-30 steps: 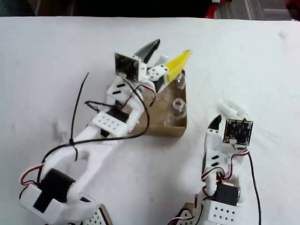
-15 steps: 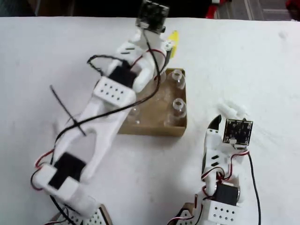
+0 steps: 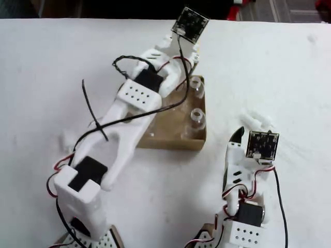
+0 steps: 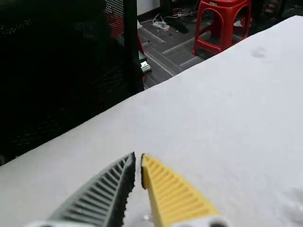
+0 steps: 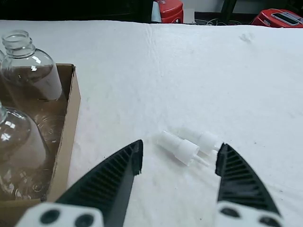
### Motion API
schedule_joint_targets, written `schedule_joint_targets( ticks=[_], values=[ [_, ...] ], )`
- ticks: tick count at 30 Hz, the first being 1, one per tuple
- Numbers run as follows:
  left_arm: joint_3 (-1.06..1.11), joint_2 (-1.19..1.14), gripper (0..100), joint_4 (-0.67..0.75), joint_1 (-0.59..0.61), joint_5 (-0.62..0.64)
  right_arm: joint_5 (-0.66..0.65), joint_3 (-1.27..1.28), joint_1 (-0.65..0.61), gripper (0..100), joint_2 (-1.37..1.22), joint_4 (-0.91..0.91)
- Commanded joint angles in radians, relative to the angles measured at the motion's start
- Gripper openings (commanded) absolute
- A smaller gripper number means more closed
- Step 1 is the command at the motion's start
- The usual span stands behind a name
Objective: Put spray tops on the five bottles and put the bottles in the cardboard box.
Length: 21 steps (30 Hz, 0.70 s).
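Clear round bottles (image 5: pixel 31 75) stand uncapped in the cardboard box (image 5: pixel 70 118). The left gripper (image 4: pixel 138 163) has ridged jaws nearly touching, empty; the right gripper (image 5: pixel 180 147) jaws gape, empty.

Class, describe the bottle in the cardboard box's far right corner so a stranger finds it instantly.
Find the cardboard box in the middle of the white table. Two clear, open-necked bottles stand along its right wall. The far bottle, in the corner toward the table's back edge, is the one; the near bottle stands nearer the front wall.

Red plastic stool (image 4: pixel 223 14) on dark floor (image 4: pixel 182 53) beyond white table (image 4: pixel 227 109)
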State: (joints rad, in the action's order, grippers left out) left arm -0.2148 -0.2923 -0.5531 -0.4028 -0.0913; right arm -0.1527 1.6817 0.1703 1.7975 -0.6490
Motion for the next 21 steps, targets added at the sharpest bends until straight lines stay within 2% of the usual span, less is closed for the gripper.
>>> schedule_joint_targets(
  ticks=[1, 4, 21],
  values=[
    [-0.061, 0.018, 2, -0.094, -0.007, -0.009, -0.011, 0.009, -0.001, 23.0, 0.001, 0.015],
    [-0.061, 0.019, 2, -0.143, -0.01, -0.009, -0.011, 0.009, -0.001, 23.0, 0.001, 0.015],
    [-0.069, 0.024, 2, -0.175, -0.001, -0.011, -0.011, 0.009, -0.001, 23.0, 0.001, 0.015]
  ],
)
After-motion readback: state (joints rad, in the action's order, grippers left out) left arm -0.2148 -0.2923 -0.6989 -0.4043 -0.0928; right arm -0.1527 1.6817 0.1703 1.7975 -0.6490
